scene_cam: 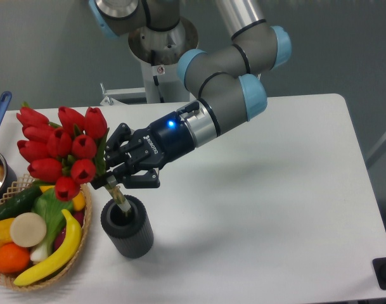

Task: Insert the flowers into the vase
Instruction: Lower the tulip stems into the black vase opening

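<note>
Grey arm (224,95), light-blue joint caps, black claw (116,174).

Flowers (63,149) in end effector (114,175), stems in vase (127,227)

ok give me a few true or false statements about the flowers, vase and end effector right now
1. The end effector is shut on the flowers' stems. True.
2. The stem ends sit in the mouth of the vase. True.
3. The flowers stand straight upright. False: the bunch tilts, buds leaning left over the basket.
4. The vase lies tipped on its side. False: it stands upright on the table.
5. The basket is right of the vase. False: it is to the vase's left.
6. A blue pot handle shows at the left edge. True.
</note>
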`<state>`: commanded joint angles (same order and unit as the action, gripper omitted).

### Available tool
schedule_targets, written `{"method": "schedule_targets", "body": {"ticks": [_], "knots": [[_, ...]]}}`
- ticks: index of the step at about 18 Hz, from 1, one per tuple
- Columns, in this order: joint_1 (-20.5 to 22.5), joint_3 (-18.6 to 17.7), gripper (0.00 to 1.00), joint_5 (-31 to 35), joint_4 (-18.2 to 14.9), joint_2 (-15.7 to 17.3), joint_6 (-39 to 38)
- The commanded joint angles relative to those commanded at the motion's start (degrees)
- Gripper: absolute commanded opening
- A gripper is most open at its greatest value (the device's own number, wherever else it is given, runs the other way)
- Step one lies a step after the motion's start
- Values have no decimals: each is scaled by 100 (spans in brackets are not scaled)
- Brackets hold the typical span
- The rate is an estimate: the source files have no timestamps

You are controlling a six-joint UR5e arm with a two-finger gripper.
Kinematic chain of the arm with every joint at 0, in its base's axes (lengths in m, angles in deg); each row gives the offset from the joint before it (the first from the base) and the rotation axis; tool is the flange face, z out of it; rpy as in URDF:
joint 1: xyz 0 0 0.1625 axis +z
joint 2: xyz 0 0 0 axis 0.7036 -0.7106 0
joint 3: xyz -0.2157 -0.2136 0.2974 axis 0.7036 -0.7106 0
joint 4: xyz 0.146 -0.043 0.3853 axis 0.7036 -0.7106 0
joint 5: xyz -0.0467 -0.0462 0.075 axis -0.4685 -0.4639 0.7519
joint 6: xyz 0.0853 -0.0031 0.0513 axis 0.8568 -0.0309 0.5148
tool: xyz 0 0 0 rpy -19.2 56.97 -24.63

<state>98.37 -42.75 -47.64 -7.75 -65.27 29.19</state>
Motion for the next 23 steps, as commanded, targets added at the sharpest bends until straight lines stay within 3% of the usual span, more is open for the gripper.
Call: {"method": "schedule_targets", "body": {"ticks": [6,12,23], "knots": [[-97,0,28,9,9,-167,44],[-123,-219,28,0,9,-264,53],[17,-343,28,0,9,-651,167]]}}
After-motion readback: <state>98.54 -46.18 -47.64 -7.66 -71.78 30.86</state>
